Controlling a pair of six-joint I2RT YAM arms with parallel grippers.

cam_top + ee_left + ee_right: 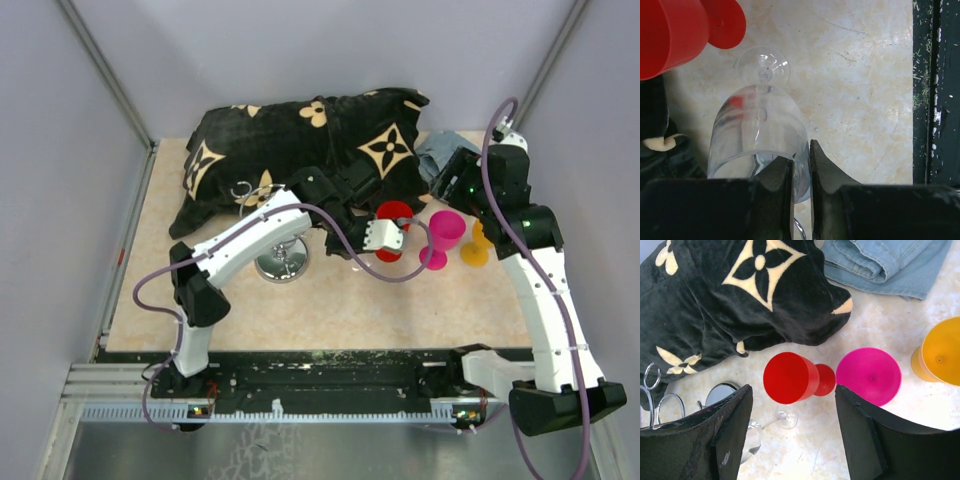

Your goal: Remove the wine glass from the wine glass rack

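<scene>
Left end effector clamped on the rim of the clear wine glass – one finger inside the bowl, one outside. The glass is off the wine glass rack and held to the rack's right, low over the marbled tabletop, its round foot pointing away from the fingers and close beside a red goblet; whether the foot touches the surface cannot be told. Right end effector hangs above the goblets with its fingers spread wide, gripping nothing. A pink goblet and an orange one stand further right – behind them lie a black flower-patterned blanket and folded denim.
</scene>
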